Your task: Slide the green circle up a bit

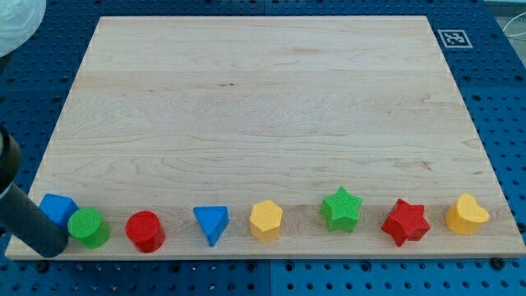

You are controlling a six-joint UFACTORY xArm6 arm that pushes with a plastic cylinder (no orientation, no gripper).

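The green circle sits near the board's bottom-left corner, touching the blue block on its left. My dark rod comes in from the view's left edge, and my tip rests at the board's bottom-left corner, just left of and below the green circle, overlapping the blue block's lower edge.
Along the bottom edge of the wooden board lie a red circle, a blue triangle, a yellow hexagon, a green star, a red star and a yellow heart. A tag marker sits at the top right.
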